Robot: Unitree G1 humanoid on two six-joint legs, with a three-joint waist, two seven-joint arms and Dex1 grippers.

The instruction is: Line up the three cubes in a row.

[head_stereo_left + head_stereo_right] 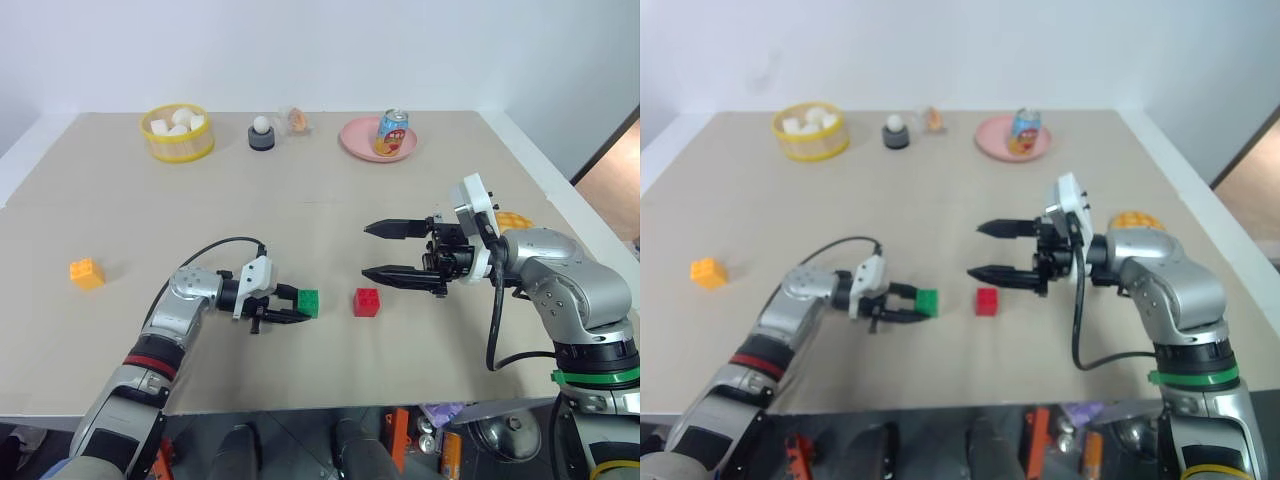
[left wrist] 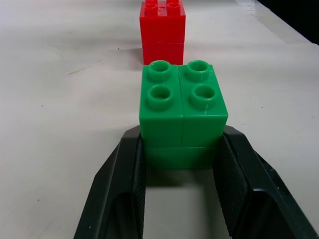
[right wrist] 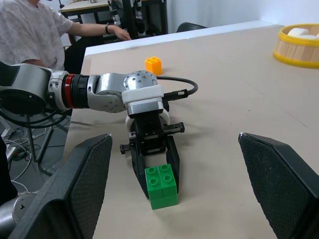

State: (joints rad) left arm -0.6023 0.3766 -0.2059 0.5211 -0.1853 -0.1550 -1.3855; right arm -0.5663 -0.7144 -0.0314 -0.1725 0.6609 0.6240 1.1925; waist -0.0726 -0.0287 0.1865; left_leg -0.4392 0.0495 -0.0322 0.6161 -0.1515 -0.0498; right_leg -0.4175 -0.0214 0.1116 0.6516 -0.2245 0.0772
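Observation:
My left gripper [image 1: 300,306] is shut on the green cube [image 1: 308,302], one finger on each side of it, low on the table [image 1: 300,190]. The red cube [image 1: 367,301] stands a short gap to the green one's right, and in the left wrist view it [image 2: 162,30] lies straight beyond the green cube [image 2: 182,112]. The orange-yellow cube [image 1: 86,272] sits alone at the far left. My right gripper [image 1: 365,250] hangs open above the table, just right of and above the red cube, pointing left with nothing between its fingers [image 3: 84,189].
Along the back edge stand a yellow basket [image 1: 178,150] of white lumps, a grey cup holding a white ball [image 1: 262,133], and a pink plate [image 1: 358,140] with a can [image 1: 391,132]. A bun [image 1: 512,220] lies behind my right arm. A person [image 3: 30,30] sits beyond the table's left end.

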